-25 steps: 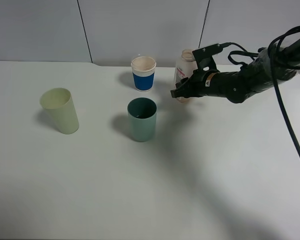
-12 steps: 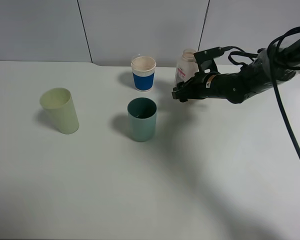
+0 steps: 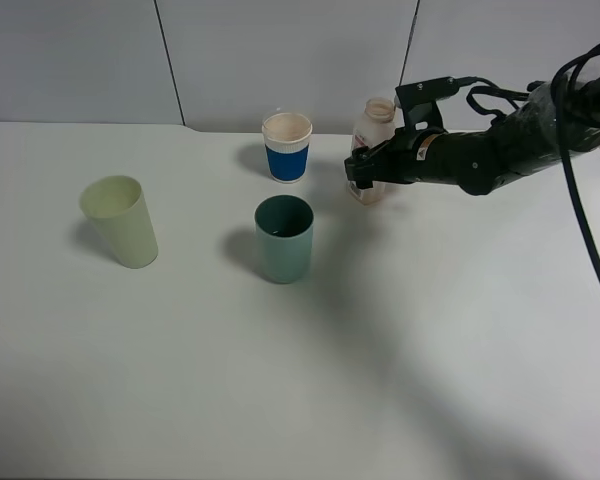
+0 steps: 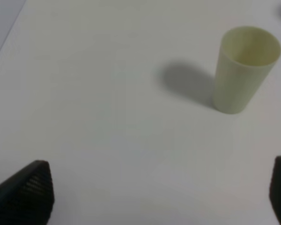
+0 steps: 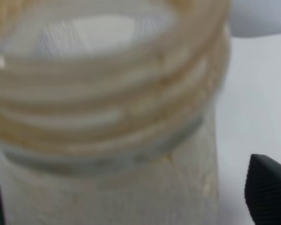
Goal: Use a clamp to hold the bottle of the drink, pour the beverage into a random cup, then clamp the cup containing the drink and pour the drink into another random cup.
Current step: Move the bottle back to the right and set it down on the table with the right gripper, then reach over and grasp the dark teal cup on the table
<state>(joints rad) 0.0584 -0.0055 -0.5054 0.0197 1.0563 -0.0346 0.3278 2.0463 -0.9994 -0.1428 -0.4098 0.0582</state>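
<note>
An open, cream-coloured drink bottle (image 3: 372,140) stands upright at the back of the white table (image 3: 380,350). My right gripper (image 3: 367,172) is at the bottle, open, with a finger on each side of its body. In the right wrist view the bottle neck (image 5: 107,70) fills the frame between the fingertips (image 5: 267,187), with a small gap showing. A blue-and-white paper cup (image 3: 287,146), a teal cup (image 3: 284,238) and a pale green cup (image 3: 120,220) stand upright. My left gripper (image 4: 152,192) is open and empty, short of the pale green cup (image 4: 246,68).
The table's back edge meets a grey panelled wall (image 3: 280,50). Black cables (image 3: 580,90) hang from the right arm at the right side. The left arm does not show in the exterior view.
My right gripper has moved up and back, and its fingers have opened. The bottle and the cups have not moved.
</note>
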